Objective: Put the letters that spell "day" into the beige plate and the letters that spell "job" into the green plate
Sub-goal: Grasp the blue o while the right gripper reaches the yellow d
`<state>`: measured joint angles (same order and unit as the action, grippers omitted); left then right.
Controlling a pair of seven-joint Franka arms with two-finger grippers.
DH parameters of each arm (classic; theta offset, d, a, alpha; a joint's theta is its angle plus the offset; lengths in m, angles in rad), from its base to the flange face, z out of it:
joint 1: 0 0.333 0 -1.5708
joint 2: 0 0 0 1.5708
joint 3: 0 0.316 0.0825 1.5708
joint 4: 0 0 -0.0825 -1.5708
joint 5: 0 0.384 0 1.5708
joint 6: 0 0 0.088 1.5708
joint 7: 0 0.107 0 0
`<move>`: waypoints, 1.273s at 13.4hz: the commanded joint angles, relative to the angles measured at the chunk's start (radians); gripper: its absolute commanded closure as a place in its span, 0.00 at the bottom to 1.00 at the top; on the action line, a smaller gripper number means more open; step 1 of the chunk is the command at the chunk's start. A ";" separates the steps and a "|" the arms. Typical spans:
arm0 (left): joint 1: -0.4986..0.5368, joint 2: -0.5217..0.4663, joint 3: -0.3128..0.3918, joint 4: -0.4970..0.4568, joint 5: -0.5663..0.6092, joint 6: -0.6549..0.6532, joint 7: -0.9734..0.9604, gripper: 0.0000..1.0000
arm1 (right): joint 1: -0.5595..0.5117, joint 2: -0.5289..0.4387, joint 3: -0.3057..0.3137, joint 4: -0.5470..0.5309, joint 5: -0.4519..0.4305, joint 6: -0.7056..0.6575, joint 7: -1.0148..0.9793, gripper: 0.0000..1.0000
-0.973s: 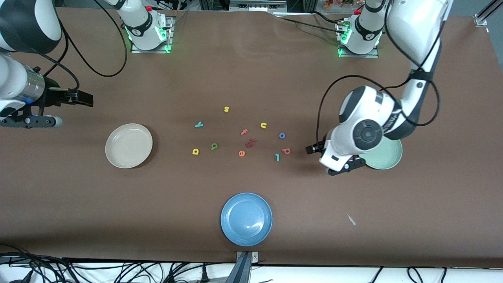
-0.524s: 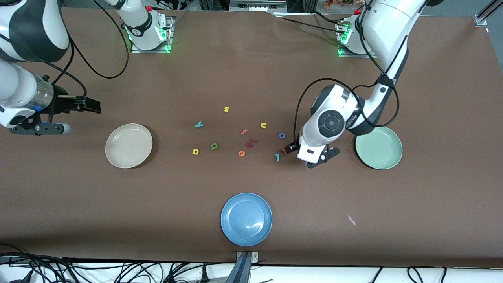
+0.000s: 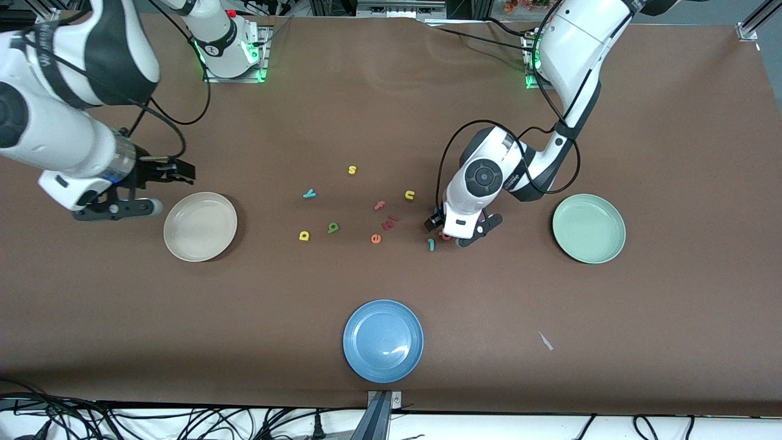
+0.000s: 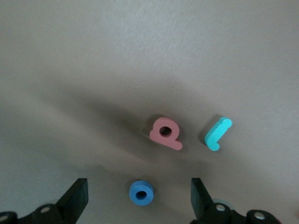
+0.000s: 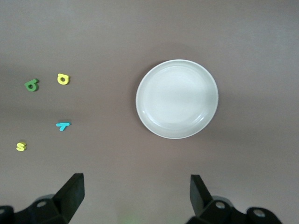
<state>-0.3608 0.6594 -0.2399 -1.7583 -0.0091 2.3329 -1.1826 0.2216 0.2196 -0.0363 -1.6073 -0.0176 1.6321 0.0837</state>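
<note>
Over the last second the right arm has swung in from its end of the table. The right gripper [image 3: 178, 172] now hangs, fingers spread and empty, at about eleven o'clock off the round cream-beige plate [image 3: 200, 227], which holds nothing.

The "day" letters lie untouched at the plate's three o'clock: the small yellow round-bodied letter [image 3: 303, 235], the green stemmed one [image 3: 333, 228] and the teal "y" [image 3: 309, 194] above them.

The left gripper [image 4: 140, 198] has left the pale mint-green plate [image 3: 589, 228] and come down over the "job" cluster. Its jaws stand wide, holding nothing, either side of the blue ring "o" [image 4: 141, 192]. The pinkish-red "b" [image 4: 165, 133] and teal hooked "j" [image 4: 217, 133] lie just beside. A first pick looks imminent.

The green plate is empty, as is the blue plate [image 3: 383, 340] at six o'clock.
</note>
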 commanded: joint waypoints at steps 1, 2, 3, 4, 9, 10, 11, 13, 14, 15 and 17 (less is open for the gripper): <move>-0.033 -0.004 0.005 -0.018 0.001 0.016 -0.037 0.15 | 0.033 0.049 -0.004 0.017 0.012 0.020 0.077 0.00; -0.049 -0.003 0.005 -0.027 0.001 0.029 -0.038 0.17 | 0.045 0.059 -0.004 0.017 0.013 0.032 0.086 0.00; -0.055 -0.004 0.005 -0.053 0.001 0.051 -0.038 0.17 | 0.053 0.078 -0.004 0.017 0.013 0.055 0.087 0.00; -0.056 -0.004 0.005 -0.069 0.001 0.071 -0.040 0.19 | 0.071 0.098 -0.004 0.015 0.016 0.086 0.091 0.00; -0.056 -0.003 0.005 -0.078 0.008 0.077 -0.049 0.34 | 0.128 0.196 -0.004 0.015 0.042 0.230 0.232 0.00; -0.056 -0.003 0.007 -0.078 0.008 0.077 -0.048 0.41 | 0.139 0.222 -0.002 0.015 0.059 0.268 0.255 0.00; -0.056 -0.001 0.007 -0.078 0.008 0.077 -0.043 0.47 | 0.157 0.249 -0.004 0.014 0.082 0.303 0.278 0.00; -0.055 -0.001 0.007 -0.076 0.009 0.077 -0.038 0.50 | 0.182 0.291 -0.002 0.012 0.093 0.357 0.329 0.00; -0.053 -0.001 0.005 -0.075 0.009 0.077 -0.037 0.51 | 0.202 0.319 -0.004 0.012 0.093 0.397 0.343 0.00; -0.052 0.000 0.007 -0.073 0.009 0.077 -0.037 0.51 | 0.212 0.352 -0.002 0.012 0.093 0.443 0.367 0.00; -0.052 0.005 0.010 -0.066 0.011 0.077 -0.035 0.52 | 0.232 0.392 -0.002 -0.008 0.094 0.532 0.392 0.00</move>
<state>-0.4152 0.6668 -0.2349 -1.8240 -0.0090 2.4054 -1.2166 0.4351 0.5754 -0.0338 -1.6123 0.0620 2.0996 0.4508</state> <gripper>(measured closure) 0.507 0.000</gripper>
